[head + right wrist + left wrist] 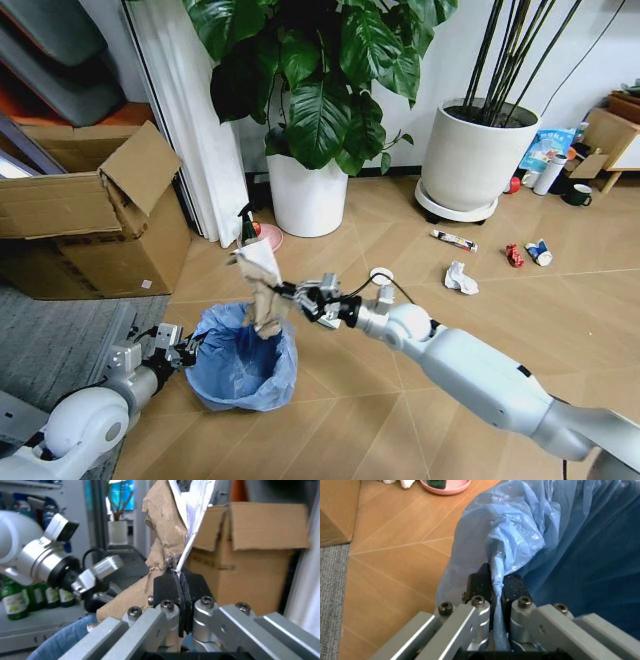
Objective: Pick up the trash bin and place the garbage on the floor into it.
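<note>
Right gripper [297, 294] pinches tan-and-white paper scrap [262, 285] above trash bin [240, 362]; left gripper [190, 347] clamps its blue bag rim.

One trash bin [240, 368], two white plant pots [308, 196] [476, 158], one cardboard box [90, 215]

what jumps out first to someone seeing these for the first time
The right hand stands out first, shut on a crumpled tan and white paper wad held over the trash bin with its light-blue bag. The left hand is clamped on the bag's rim at the bin's left side. More litter lies on the wood floor toward the right, before a large white plant pot.
</note>
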Robot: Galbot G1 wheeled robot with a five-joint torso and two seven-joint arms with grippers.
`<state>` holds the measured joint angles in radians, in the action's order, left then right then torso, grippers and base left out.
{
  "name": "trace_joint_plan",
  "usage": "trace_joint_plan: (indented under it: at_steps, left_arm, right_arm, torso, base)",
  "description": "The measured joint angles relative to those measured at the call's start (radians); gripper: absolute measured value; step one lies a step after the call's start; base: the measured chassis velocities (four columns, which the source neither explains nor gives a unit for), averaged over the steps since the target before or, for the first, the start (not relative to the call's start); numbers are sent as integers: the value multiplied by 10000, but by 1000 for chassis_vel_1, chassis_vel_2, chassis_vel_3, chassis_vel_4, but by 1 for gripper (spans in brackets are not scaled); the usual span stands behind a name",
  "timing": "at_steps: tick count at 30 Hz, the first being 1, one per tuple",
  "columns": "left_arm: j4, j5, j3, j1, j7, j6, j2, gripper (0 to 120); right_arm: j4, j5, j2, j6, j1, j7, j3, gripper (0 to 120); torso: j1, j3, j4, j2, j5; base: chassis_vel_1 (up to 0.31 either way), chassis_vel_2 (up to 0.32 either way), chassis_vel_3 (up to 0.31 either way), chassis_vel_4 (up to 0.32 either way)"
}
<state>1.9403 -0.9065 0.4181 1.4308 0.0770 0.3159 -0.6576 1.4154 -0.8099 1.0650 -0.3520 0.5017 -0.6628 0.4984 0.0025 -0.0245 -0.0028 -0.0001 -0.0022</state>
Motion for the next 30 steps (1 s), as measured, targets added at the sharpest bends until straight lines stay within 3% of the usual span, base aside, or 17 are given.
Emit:
trace_joint_plan:
  at_steps: [7,10,13,21,22,24,30]
  left_arm:
    - [145,-45,273,220,6,22,91,0]
    - [207,-44,407,285,5,25,82,0]
    - [300,-5,611,447,5,42,23,0]
    - [388,5,931,616,55,85,-88,0]
    - [399,8,986,650,62,88,-118,0]
    - [409,7,1028,676,65,90,-139,0]
    - [464,-12,1470,839,174,100,-423,0]
  right_arm:
    - [-411,615,390,279,-648,-614,893,5]
    - [-518,1171,441,331,-927,-767,1015,14]
    - [-576,1517,453,392,-1343,-882,1236,30]
    - [-608,1508,353,396,-1492,-882,1269,56]
    - [-592,1426,278,396,-1410,-858,1190,63]
    - [-573,1354,219,406,-1320,-810,1114,66]
    - [-402,703,-194,692,98,98,-829,89]
  torso:
    - [0,0,5,0,3]
    - [0,1,1,0,1]
    - [0,1,2,0,1]
    - [-1,0,3,0,4]
    - [-1,1,3,0,3]
    - [-1,0,4,0,3]
    - [-1,1,2,0,6]
  base:
    - [0,0,0,0]
    - [0,0,0,0]
    - [0,0,0,0]
    - [0,0,0,0]
    - [0,0,0,0]
    - [0,0,0,0]
    - [0,0,0,0]
